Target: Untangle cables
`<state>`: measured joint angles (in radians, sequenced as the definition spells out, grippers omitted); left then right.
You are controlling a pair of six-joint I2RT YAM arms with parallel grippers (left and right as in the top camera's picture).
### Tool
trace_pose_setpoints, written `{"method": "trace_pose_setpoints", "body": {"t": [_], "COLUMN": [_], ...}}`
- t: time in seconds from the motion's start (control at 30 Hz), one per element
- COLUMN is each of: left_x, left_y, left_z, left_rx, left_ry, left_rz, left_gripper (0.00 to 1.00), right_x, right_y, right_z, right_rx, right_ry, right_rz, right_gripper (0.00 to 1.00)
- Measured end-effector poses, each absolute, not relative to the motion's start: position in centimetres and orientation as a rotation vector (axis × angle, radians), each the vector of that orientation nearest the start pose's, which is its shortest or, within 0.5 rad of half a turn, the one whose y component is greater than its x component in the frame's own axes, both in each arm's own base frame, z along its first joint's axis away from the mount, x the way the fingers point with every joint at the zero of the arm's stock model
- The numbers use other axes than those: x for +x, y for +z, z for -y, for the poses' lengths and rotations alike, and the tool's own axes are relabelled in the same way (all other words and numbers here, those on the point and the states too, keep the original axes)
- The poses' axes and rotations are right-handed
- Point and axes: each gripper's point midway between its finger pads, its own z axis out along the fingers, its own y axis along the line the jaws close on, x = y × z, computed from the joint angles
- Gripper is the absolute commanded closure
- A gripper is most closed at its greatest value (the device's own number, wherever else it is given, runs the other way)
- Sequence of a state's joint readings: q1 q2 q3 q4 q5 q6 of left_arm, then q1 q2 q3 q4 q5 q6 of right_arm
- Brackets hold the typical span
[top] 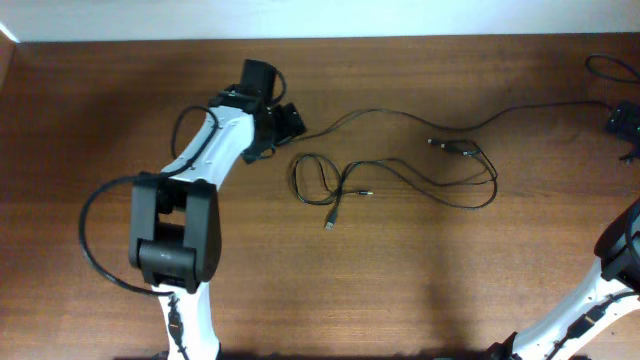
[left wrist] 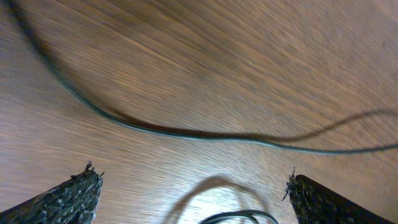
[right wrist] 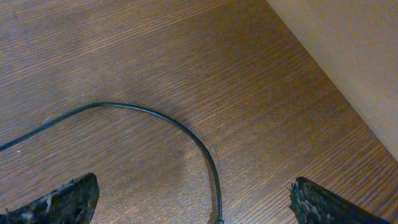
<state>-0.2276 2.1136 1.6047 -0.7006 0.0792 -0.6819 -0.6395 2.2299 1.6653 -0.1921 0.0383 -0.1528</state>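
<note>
Thin black cables lie on the wooden table. One long cable [top: 400, 115] runs from beside my left gripper [top: 285, 125] across to the far right. A looped cable [top: 320, 180] lies in the middle, with small plugs [top: 330, 222] at its ends and another plug [top: 445, 147] further right. In the left wrist view my left gripper [left wrist: 193, 193] is open over a cable [left wrist: 205, 137], with a loop [left wrist: 239, 216] at the bottom edge. My right gripper [top: 622, 125] is at the far right edge. In the right wrist view it [right wrist: 193, 199] is open, with a curved cable [right wrist: 186, 130] between its fingers.
The table's back edge [top: 400, 40] meets a pale wall. Its edge also shows in the right wrist view [right wrist: 336, 81]. The left arm's own thicker black wire [top: 90, 240] loops out beside its base. The right arm base [top: 610, 270] stands at the lower right.
</note>
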Motion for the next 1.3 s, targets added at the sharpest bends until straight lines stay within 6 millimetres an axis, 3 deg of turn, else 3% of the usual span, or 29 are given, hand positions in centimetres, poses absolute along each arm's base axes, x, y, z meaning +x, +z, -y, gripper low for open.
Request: {"method": "trace_pose_setpoints", "body": {"t": [0.13, 0.3, 0.4, 0.47, 0.57, 0.63, 0.8, 0.93, 1.1, 1.3], "left_x": [46.5, 46.2, 47.6, 49.6, 55.4, 58.2, 63.0, 64.0, 63.9, 60.1], "left_y": [1.5, 1.3, 1.3, 1.4, 2.1, 2.5, 2.6, 3.0, 3.3, 3.6], "left_z": [15.0, 14.3, 13.6, 13.4, 14.3, 14.7, 15.7, 16.2, 17.0, 16.0], "left_rx": [-0.557, -0.585, -0.592, -0.592, -0.564, -0.548, -0.511, -0.485, -0.399, -0.416], "left_ry": [-0.32, -0.267, -0.226, -0.222, -0.317, -0.365, -0.468, -0.518, -0.685, -0.753], "left_rz": [-2.819, -2.823, -2.76, -2.677, -2.437, -2.316, -2.059, -1.984, -2.019, -2.276], "left_gripper": [0.01, 0.01, 0.01, 0.01, 0.01, 0.01, 0.01, 0.01, 0.01, 0.01], "right_x": [47.7, 47.7, 47.7, 47.7, 47.7, 47.7, 47.8, 47.9, 48.3, 48.3], "right_y": [7.3, 7.3, 7.3, 7.2, 7.3, 7.3, 7.3, 7.3, 7.2, 6.4], "right_z": [36.3, 36.3, 36.3, 36.2, 36.2, 36.0, 35.9, 35.8, 34.9, 33.3], "right_rx": [0.59, 0.59, 0.59, 0.59, 0.588, 0.584, 0.579, 0.576, 0.547, 0.524], "right_ry": [-0.435, -0.435, -0.434, -0.431, -0.43, -0.419, -0.407, -0.398, -0.333, -0.228], "right_rz": [-2.295, -2.297, -2.297, -2.298, -2.298, -2.3, -2.3, -2.301, -2.303, -2.343], "right_gripper": [0.01, 0.01, 0.01, 0.01, 0.01, 0.01, 0.01, 0.01, 0.01, 0.01]}}
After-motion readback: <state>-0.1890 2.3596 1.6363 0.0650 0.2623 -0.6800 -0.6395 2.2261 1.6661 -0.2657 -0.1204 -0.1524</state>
